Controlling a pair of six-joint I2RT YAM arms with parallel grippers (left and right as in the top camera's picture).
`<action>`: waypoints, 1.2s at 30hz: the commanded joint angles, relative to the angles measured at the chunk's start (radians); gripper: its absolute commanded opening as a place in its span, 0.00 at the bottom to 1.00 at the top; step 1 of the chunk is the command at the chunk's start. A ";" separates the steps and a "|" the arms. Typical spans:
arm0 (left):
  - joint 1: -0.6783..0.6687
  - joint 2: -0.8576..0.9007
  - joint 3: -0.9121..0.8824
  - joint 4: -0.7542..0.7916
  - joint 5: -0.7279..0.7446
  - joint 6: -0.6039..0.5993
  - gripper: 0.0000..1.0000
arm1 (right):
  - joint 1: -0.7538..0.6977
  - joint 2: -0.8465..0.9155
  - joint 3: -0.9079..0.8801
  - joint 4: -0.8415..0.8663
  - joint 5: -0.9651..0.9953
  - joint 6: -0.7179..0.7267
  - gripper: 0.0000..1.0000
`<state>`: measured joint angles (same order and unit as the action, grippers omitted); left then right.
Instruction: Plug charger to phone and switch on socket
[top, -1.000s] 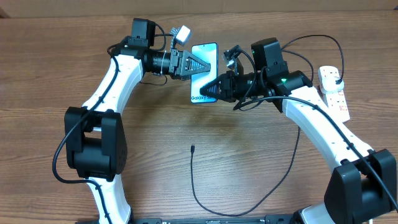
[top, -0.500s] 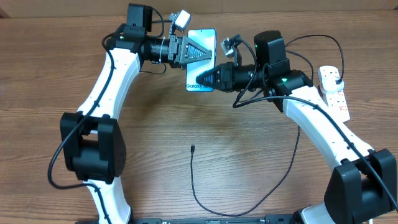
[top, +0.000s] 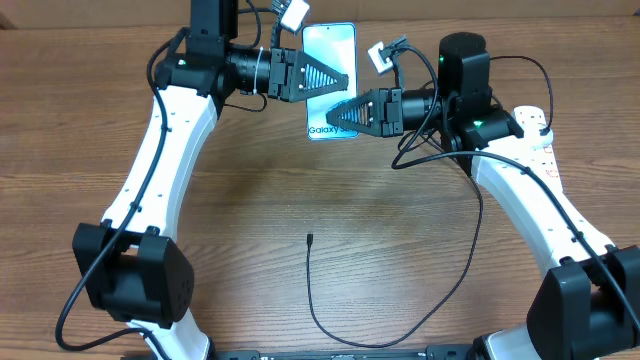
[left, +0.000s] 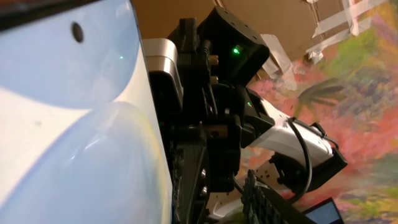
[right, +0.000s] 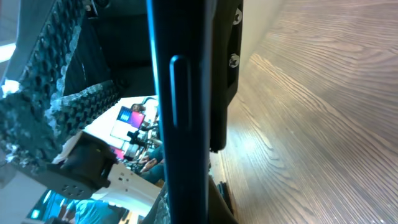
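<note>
Left claw is open and right claw alone pinches the phone, yet your charger tip lies loose well behind them and the socket looks untouched, so both steps remain.

overhead looks straight down on the table; both wrist views press close on the phone.
</note>
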<state>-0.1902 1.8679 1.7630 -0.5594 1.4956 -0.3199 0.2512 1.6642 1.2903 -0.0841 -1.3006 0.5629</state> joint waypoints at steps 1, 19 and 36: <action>0.002 -0.083 0.045 0.026 0.085 -0.003 0.52 | -0.044 0.002 0.005 0.014 0.042 0.077 0.04; 0.000 -0.083 0.045 0.328 0.085 -0.272 0.10 | -0.043 0.002 0.005 0.016 0.045 0.086 0.05; -0.039 -0.083 0.045 0.328 0.042 -0.260 0.04 | -0.010 0.002 0.005 0.016 0.190 0.174 0.04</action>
<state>-0.2062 1.8606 1.7626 -0.2565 1.4441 -0.6121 0.2348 1.6333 1.3155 -0.0364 -1.2953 0.6220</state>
